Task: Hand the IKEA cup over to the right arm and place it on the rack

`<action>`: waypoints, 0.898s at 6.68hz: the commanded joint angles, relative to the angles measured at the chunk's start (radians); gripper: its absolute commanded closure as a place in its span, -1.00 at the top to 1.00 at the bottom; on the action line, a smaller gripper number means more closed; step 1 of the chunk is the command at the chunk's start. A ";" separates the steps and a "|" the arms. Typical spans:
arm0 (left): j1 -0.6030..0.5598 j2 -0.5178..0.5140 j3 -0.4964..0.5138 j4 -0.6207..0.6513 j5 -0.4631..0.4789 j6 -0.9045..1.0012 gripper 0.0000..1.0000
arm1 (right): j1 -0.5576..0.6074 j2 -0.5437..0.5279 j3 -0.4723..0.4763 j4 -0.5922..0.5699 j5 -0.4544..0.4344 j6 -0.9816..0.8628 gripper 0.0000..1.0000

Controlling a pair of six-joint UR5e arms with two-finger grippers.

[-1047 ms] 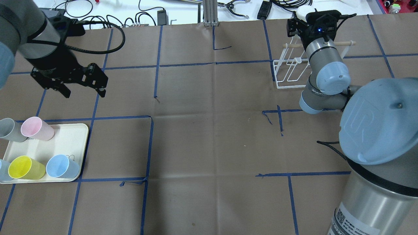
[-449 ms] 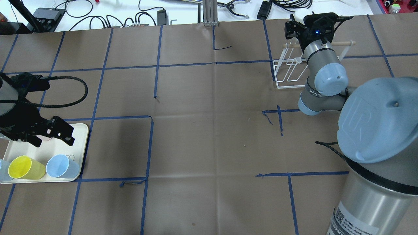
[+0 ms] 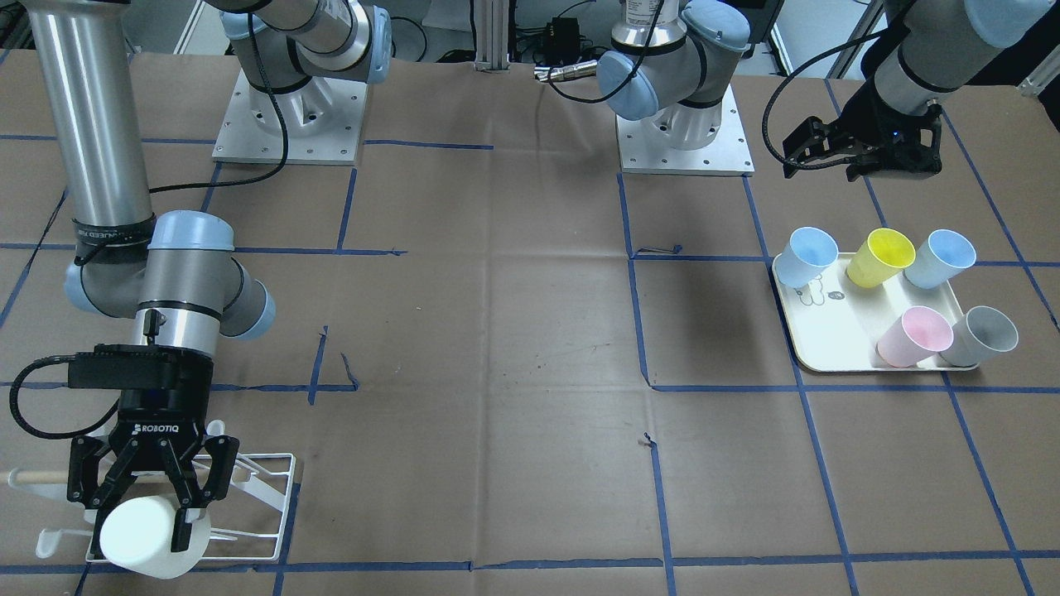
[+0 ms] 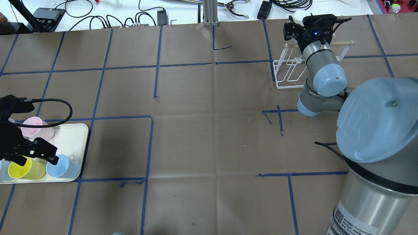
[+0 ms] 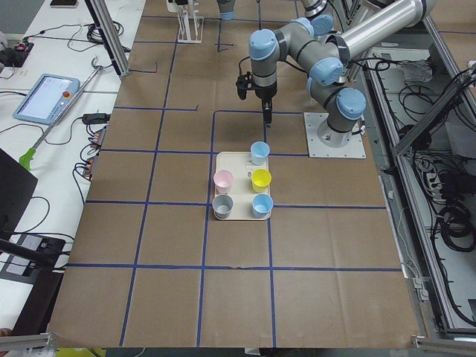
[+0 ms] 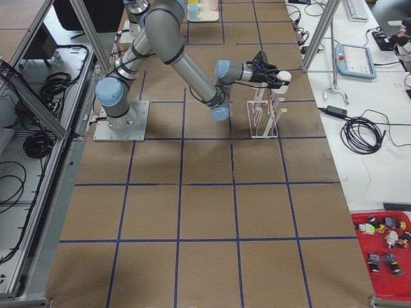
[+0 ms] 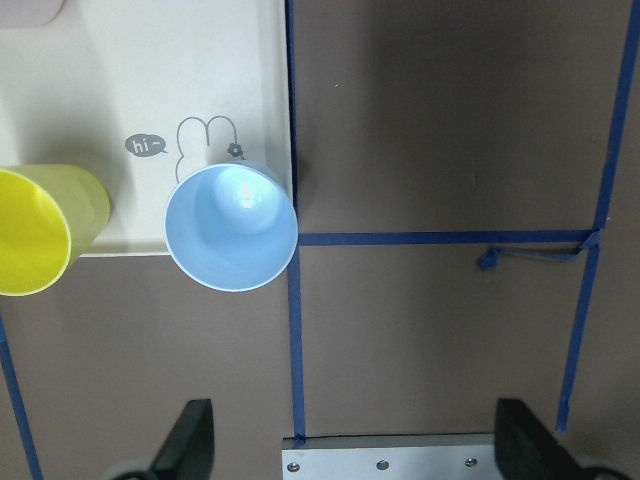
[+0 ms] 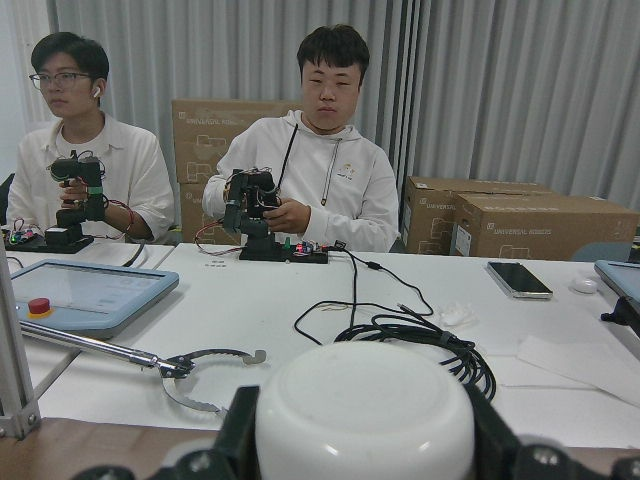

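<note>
Right jaws clamped on white cup [image 3: 153,538], cup upside down. Rack [image 3: 286,505] just below them, prongs [image 4: 296,60] close under cup. Judgement: line mouth over one prong, lower slowly, release only once seated. Far off, left jaws wide above tray [image 3: 828,331].

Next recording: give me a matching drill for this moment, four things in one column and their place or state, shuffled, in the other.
1. white cup
2. left gripper
3. pink cup
4. yellow cup

A. on the tray, beside the grey cup
B. open, holding nothing
C. held by the right gripper at the rack
D. on the tray, between two blue cups

Pairs: 1-C, 2-B, 3-A, 4-D
</note>
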State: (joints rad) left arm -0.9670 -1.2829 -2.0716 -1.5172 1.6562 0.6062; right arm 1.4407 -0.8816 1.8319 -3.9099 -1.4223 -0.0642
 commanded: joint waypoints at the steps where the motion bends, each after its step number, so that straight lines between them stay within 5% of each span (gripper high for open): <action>1: 0.008 -0.021 -0.036 0.082 0.007 0.014 0.98 | 0.001 0.001 0.003 0.001 0.002 0.006 -0.46; 4: 0.008 -0.080 -0.162 0.325 0.001 0.009 0.98 | 0.001 0.009 0.003 0.029 0.000 0.004 -0.25; 5: 0.008 -0.108 -0.174 0.337 -0.004 0.004 0.98 | 0.001 0.009 0.003 0.029 -0.001 -0.005 0.01; 6: 0.008 -0.136 -0.197 0.380 -0.006 0.003 0.98 | 0.001 0.006 0.001 0.029 0.006 -0.008 0.56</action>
State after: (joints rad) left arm -0.9587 -1.3850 -2.2420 -1.1840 1.6537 0.6120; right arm 1.4419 -0.8738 1.8343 -3.8835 -1.4215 -0.0668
